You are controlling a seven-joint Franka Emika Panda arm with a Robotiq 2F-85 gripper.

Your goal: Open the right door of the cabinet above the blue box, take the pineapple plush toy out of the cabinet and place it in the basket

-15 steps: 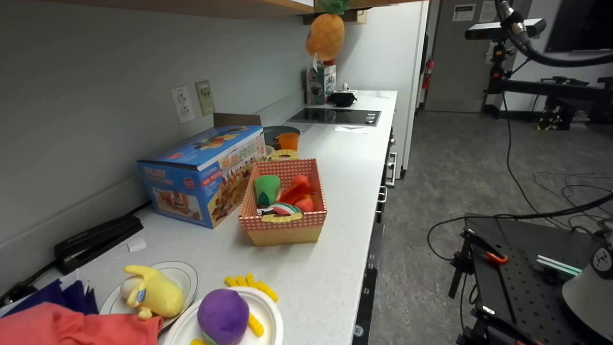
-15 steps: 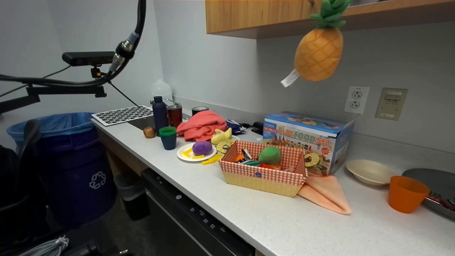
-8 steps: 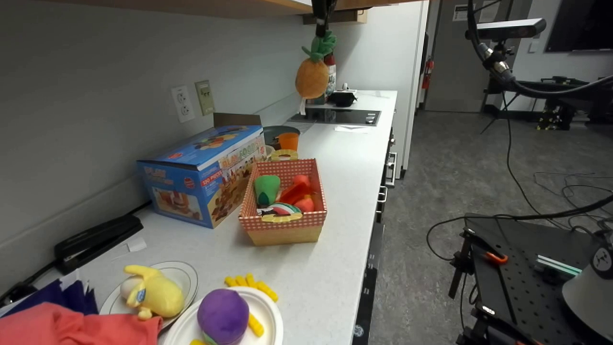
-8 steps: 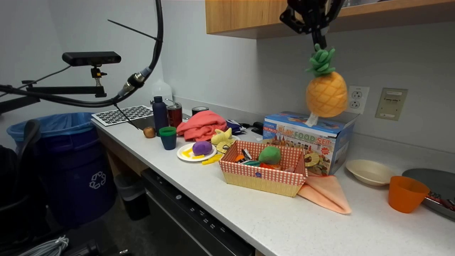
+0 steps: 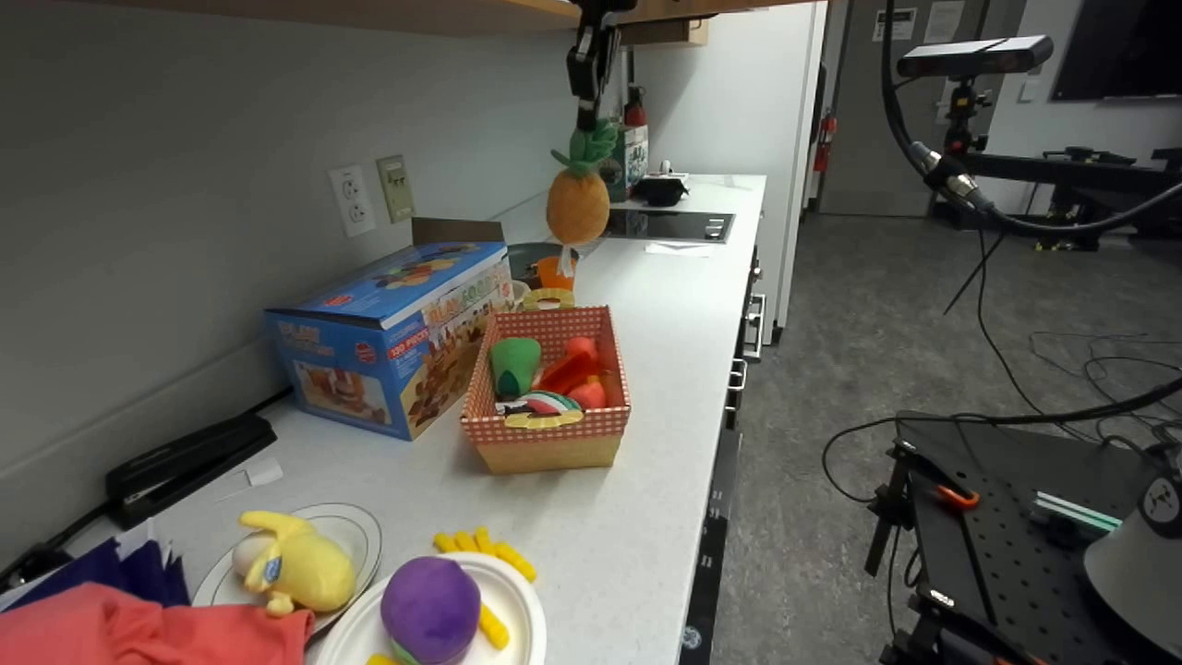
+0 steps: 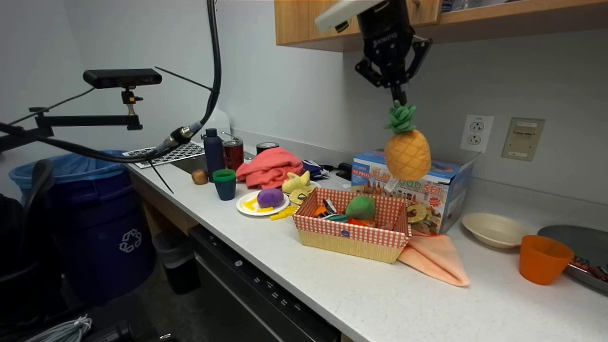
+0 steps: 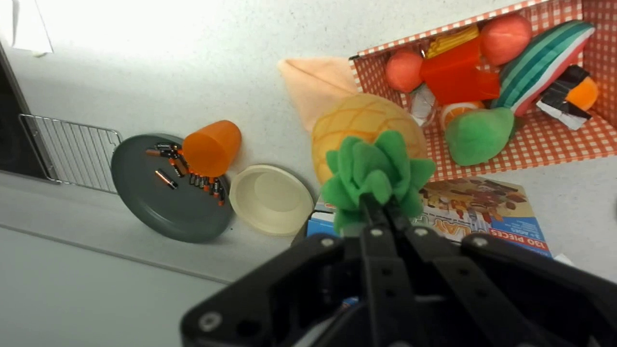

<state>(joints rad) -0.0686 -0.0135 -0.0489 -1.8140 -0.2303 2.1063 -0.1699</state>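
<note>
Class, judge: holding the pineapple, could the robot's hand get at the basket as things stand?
Probably yes: nothing visible blocks the hand and its pineapple from the uncovered basket, though toys inside leave less room.

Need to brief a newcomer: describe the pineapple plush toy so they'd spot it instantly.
Find the wooden cabinet, then the black gripper pointing down past its lower edge. The pineapple plush toy hangs there by its green crown: orange, crosshatched and, unlike toys in the basket, in midair.
</note>
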